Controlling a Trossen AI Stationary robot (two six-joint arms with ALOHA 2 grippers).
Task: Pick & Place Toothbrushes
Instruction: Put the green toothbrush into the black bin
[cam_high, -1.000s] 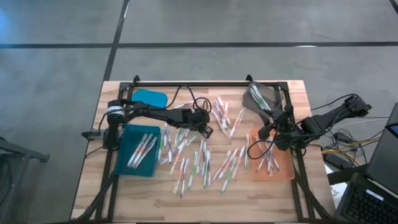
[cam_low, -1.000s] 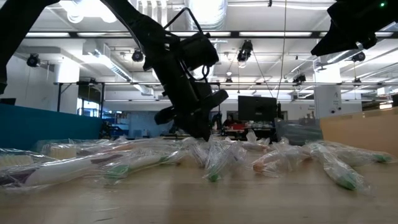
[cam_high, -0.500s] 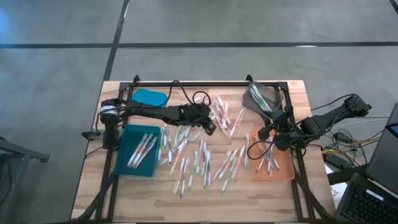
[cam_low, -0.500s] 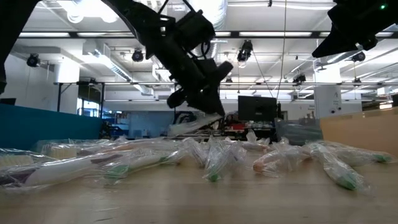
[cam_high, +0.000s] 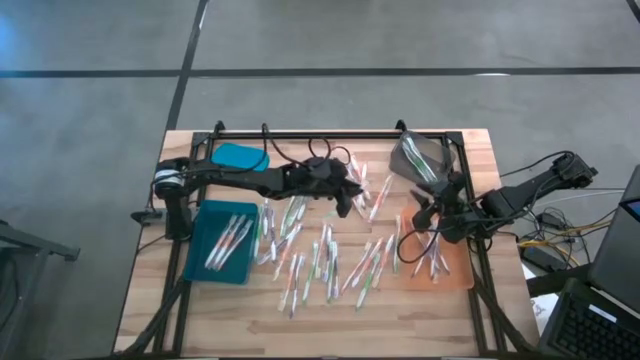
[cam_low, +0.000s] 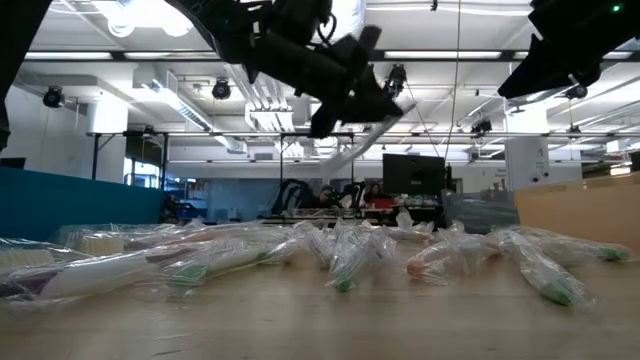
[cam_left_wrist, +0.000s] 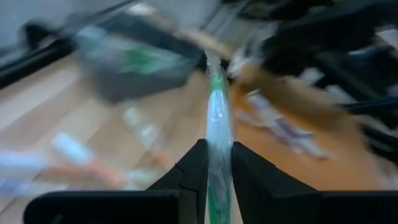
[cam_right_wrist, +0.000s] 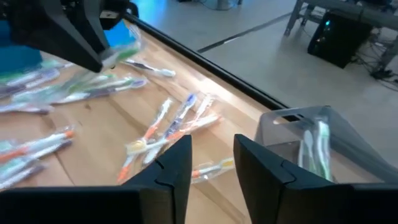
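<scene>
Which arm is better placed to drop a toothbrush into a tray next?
Left. The left gripper is already shut on a green toothbrush, lifted above the pile. The right gripper holds nothing and hovers beside the grey tray.

Motion smear washes out the left wrist view: the wrapped toothbrush (cam_left_wrist: 218, 118) pinched between the fingers (cam_left_wrist: 193, 168) runs off the lower edge, and the grey bin (cam_left_wrist: 134, 62) at ten o'clock is only a blur. In the low view, the right arm (cam_low: 565, 45) is cropped at one o'clock, its gripper still in frame.
</scene>
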